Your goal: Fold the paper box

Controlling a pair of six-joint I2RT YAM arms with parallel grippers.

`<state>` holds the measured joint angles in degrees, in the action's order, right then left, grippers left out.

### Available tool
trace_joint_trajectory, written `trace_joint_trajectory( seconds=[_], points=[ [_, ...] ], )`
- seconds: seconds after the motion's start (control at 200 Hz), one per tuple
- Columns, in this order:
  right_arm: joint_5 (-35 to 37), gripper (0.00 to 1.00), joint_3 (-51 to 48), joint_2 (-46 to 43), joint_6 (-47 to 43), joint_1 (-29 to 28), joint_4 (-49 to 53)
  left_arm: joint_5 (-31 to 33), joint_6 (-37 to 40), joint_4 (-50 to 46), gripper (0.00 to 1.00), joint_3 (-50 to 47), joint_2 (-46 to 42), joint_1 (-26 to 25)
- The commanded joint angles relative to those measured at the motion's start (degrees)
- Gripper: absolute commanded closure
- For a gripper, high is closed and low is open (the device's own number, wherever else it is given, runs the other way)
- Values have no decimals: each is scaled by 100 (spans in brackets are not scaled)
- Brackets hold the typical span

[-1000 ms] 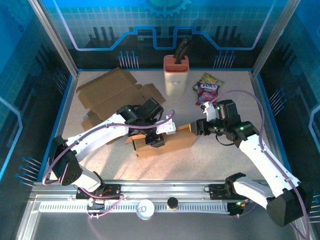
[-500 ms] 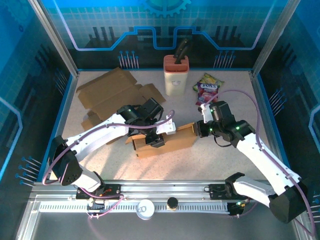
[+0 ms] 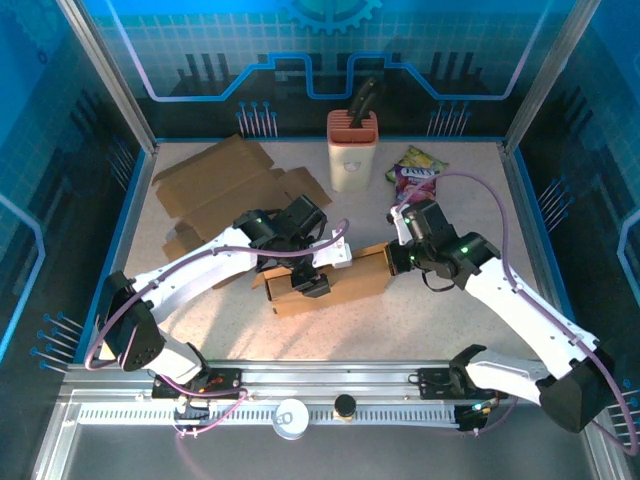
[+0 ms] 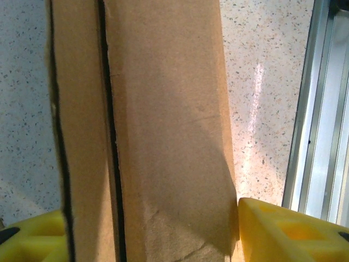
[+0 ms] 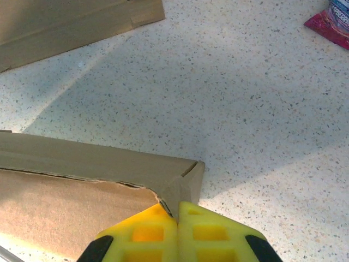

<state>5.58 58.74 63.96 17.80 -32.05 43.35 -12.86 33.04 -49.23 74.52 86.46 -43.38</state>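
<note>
The paper box [image 3: 340,282] is a brown cardboard box lying mid-table, long side running left to right. My left gripper [image 3: 311,281] reaches down over its left part. In the left wrist view the box [image 4: 163,120] lies between the two yellow fingers [image 4: 283,229], and the left gripper [image 4: 147,232] stands open astride it, the right finger close against the box's edge. My right gripper [image 3: 400,262] is at the box's right end. In the right wrist view the gripper [image 5: 177,210] is shut on the end flap at the corner of the box [image 5: 109,169].
Flat cardboard sheets [image 3: 215,185] lie at the back left. A beige holder [image 3: 352,150] with a dark handle stands at the back centre, a snack packet [image 3: 418,175] to its right. A metal rail [image 3: 330,385] runs along the near edge.
My right gripper has turned at the box's right end and closed on its flap. The left gripper's jaws have widened slightly around the box.
</note>
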Motion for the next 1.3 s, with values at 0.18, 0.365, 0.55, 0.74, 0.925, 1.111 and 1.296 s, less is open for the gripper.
trace_joint_trajectory(
  seconds=[0.18, 0.365, 0.55, 0.74, 0.925, 1.111, 1.296],
  points=[
    [89, 100, 525, 252, 401, -151, 658, 91, -147, 80, 36, -32, -15, 21],
    [-25, 100, 750, 282, 606, -162, 883, 120, -157, 94, 38, -17, -13, 18],
    [-243, 100, 983, 375, 761, -161, 1080, 150, -174, 116, 38, -14, -15, 0],
    [-527, 100, 1061, 398, 993, -65, 1156, 177, -203, 127, 38, -10, 19, -25],
    [-958, 100, 1045, 354, 1240, 97, 1155, 201, -219, 142, 38, -27, 2, -66],
    [-1216, 100, 1033, 340, 1439, 249, 1061, 138, -253, 139, 51, 8, -2, -103],
    [-1387, 100, 1058, 332, 1531, 357, 1081, 137, -263, 156, 52, 10, -32, -112]
  ],
)
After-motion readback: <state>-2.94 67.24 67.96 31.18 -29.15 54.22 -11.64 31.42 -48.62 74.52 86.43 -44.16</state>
